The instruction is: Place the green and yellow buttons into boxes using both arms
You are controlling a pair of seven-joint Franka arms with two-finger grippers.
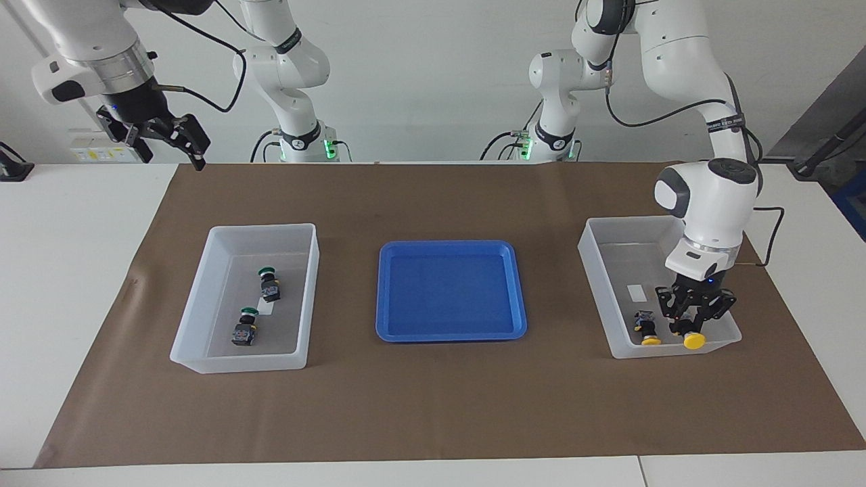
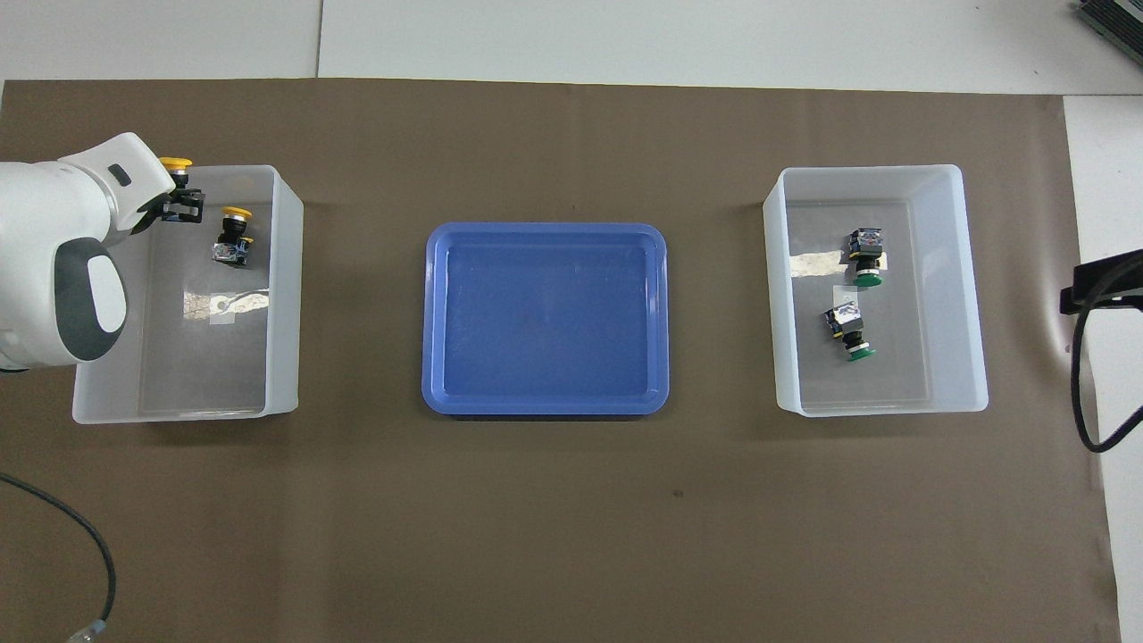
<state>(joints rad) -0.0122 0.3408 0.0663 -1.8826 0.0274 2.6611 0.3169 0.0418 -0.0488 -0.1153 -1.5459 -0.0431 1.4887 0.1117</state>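
My left gripper [image 1: 691,323] is shut on a yellow button [image 1: 693,339] and holds it low inside the box [image 1: 595,270] at the left arm's end, by the wall farthest from the robots. It also shows in the overhead view [image 2: 182,204], with the yellow cap [image 2: 175,164] at the box's [image 2: 286,295] rim. A second yellow button [image 1: 646,329] [image 2: 232,237] lies on that box's floor beside it. Two green buttons [image 1: 269,283] [image 1: 245,327] lie in the other box [image 1: 203,284] [image 2: 969,295]. My right gripper [image 1: 169,145] is open and empty, raised over the table's edge at the right arm's end.
A shallow blue tray [image 1: 450,291] [image 2: 545,317] sits empty on the brown mat between the two boxes. Two smaller white arms with green-lit bases [image 1: 301,145] stand at the robots' edge of the table. White table surface borders the mat.
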